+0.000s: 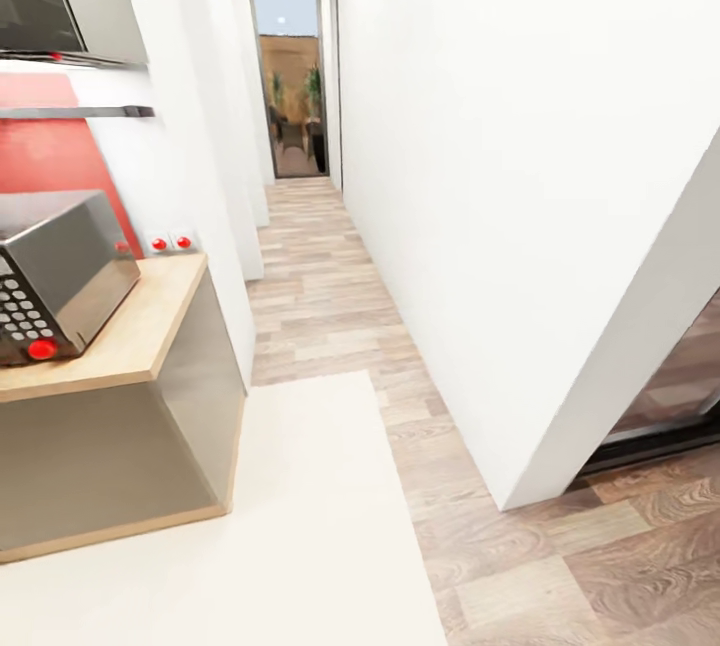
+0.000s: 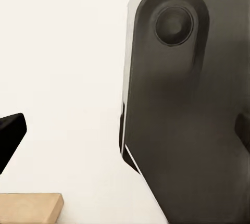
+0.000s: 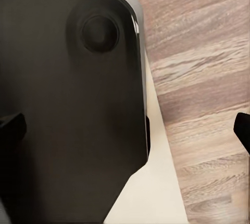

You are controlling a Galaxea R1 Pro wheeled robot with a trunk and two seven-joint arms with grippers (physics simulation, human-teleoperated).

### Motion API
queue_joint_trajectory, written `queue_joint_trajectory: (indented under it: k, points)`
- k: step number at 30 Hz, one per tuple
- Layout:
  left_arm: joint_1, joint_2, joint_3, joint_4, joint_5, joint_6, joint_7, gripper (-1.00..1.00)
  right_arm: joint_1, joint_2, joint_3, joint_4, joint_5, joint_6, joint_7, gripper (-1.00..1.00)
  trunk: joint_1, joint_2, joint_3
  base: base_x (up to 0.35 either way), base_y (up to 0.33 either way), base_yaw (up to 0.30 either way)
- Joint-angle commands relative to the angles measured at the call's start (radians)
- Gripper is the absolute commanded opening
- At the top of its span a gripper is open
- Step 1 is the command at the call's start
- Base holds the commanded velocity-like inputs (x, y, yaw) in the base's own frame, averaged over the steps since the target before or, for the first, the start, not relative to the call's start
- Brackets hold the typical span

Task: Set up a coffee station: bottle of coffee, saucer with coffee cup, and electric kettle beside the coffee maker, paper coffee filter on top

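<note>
Currently the head view looks down a narrow corridor. White wall (image 1: 520,176) takes up the whole right side, ending in a corner near the bottom right. Wood-plank floor (image 1: 330,296) runs back to a glazed doorway (image 1: 290,76) at the far end. A pale cream mat (image 1: 260,526) covers the floor in the near foreground.

At left stands a grey cabinet (image 1: 120,456) with a light wood top; this may be the end of the kitchen countertop (image 1: 150,326), cannot confirm. On it sits a steel microwave (image 1: 55,271) with a white keypad and a red button. Behind it is a red wall panel (image 1: 50,151); above, a thin dark shelf (image 1: 90,112). Two small sockets with red centres (image 1: 170,243) sit on the wall just past the worktop.

Left wrist view: a dark rounded robot body panel (image 2: 187,109) against cream surface, one black fingertip (image 2: 9,133) at the edge, the other fingertip at the opposite edge. Fingers spread wide, nothing between them.

Right wrist view: a like dark panel (image 3: 73,104) over mat and floor; black fingertips (image 3: 10,127) at both edges, also spread apart, holding nothing.
</note>
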Motion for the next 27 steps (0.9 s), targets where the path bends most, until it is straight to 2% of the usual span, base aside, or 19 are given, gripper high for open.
queue_joint_trajectory:
  k: [1,27]
  points:
    - [0.0,0.0,0.002,0.0,0.004,-0.003,0.0,1.0,0.0,0.0,-0.007,0.0,-0.002,-0.004,0.001,1.0,-0.004,0.007,0.001,0.0,0.0,0.215]
    - [0.0,-0.001,0.002,-0.001,0.005,-0.003,0.0,1.0,0.0,0.001,-0.007,0.001,-0.002,-0.004,0.001,1.0,-0.104,0.189,0.055,0.0,0.0,0.216]
